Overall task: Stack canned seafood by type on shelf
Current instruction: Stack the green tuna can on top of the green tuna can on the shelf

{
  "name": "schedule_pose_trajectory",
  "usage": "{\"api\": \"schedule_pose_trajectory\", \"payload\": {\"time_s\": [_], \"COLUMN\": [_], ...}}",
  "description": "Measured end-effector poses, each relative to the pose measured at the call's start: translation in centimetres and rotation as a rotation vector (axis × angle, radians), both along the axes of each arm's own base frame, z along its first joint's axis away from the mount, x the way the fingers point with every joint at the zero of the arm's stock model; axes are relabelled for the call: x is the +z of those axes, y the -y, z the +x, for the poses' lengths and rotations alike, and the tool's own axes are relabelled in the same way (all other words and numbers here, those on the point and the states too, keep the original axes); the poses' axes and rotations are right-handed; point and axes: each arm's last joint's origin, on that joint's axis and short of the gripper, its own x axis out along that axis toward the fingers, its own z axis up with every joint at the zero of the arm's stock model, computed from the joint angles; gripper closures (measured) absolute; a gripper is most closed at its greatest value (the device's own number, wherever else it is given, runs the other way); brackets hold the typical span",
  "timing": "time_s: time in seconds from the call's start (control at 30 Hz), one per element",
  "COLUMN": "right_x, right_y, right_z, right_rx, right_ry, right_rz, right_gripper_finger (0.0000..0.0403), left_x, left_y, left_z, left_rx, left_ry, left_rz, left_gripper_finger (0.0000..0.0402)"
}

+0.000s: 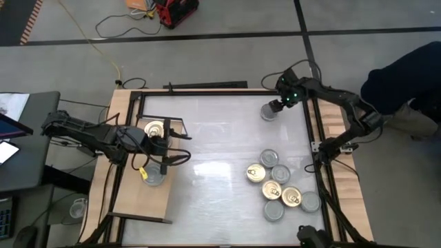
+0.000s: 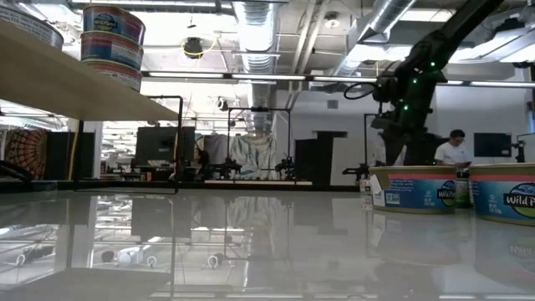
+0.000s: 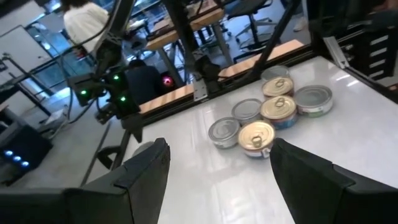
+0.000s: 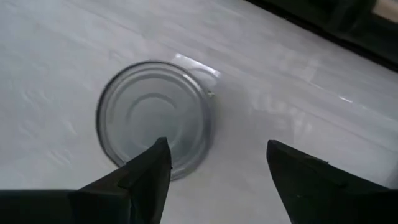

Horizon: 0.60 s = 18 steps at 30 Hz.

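from above, the left claw [image 1: 160, 157] hangs over the shelf [image 1: 138, 200] between a gold-topped tin [image 1: 156, 129] and a silver-topped tin [image 1: 153, 176], while the right claw [image 1: 275, 105] sits over a lone silver tin [image 1: 268, 112] at the desk's [image 1: 207, 151] far edge, apart from a cluster of tins [image 1: 279, 186]. the left wrist view shows its fingers [image 3: 146, 171] spread and empty, facing that cluster. the right wrist view shows its fingers [image 4: 149, 171] spread, one overlapping the lone tin's rim, not pinching it.

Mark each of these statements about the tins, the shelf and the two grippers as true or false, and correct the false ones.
1. The right gripper hangs open above a lone silver-topped tin. True.
2. The left gripper clamps a tin. False: it is open and empty.
3. A gold-topped tin sits on the shelf. True.
4. The cluster of tins lies on the shelf. False: it lies on the white tabletop.
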Motion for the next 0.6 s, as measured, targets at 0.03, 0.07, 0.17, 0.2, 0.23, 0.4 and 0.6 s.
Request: {"api": "schedule_pose_trajectory", "payload": {"time_s": [0.03, 0.07, 0.17, 0.2, 0.23, 0.4, 0.6], "right_x": [-0.16, -0.27, -0.48, -0.56, -0.6, -0.54, -0.49], "right_y": [-0.04, -0.11, -0.17, -0.18, -0.2, -0.07, -0.02], "right_z": [0.01, 0.0, -0.02, -0.03, -0.04, 0.07, 0.17], "right_rx": [-0.002, -0.001, -0.009, -0.008, -0.008, -0.006, 0.001], "right_ry": [0.011, 0.018, 0.026, 0.027, 0.027, 0.042, 0.063], "right_rz": [0.004, 0.013, 0.017, 0.017, 0.019, 0.005, 0.007], "right_gripper_finger": [0.0118, 0.0118, 0.0118, 0.0118, 0.0118, 0.0118, 0.0118], "left_x": [0.0, 0.02, 0.15, 0.2, 0.23, 0.21, 0.2], "left_y": [-0.01, -0.01, -0.01, -0.01, -0.01, -0.01, -0.01], "left_z": [0.0, 0.0, 0.03, 0.03, 0.03, 0.04, 0.02], "left_rx": [0.002, 0.002, -0.001, -0.002, -0.002, -0.003, -0.003], "left_ry": [0.0, 0.002, 0.013, 0.017, 0.02, 0.017, 0.015], "left_rz": [0.002, 0.007, 0.034, 0.041, 0.045, 0.056, 0.055], "left_gripper_finger": [0.0138, 0.0138, 0.0139, 0.0139, 0.0139, 0.0139, 0.0139]}}
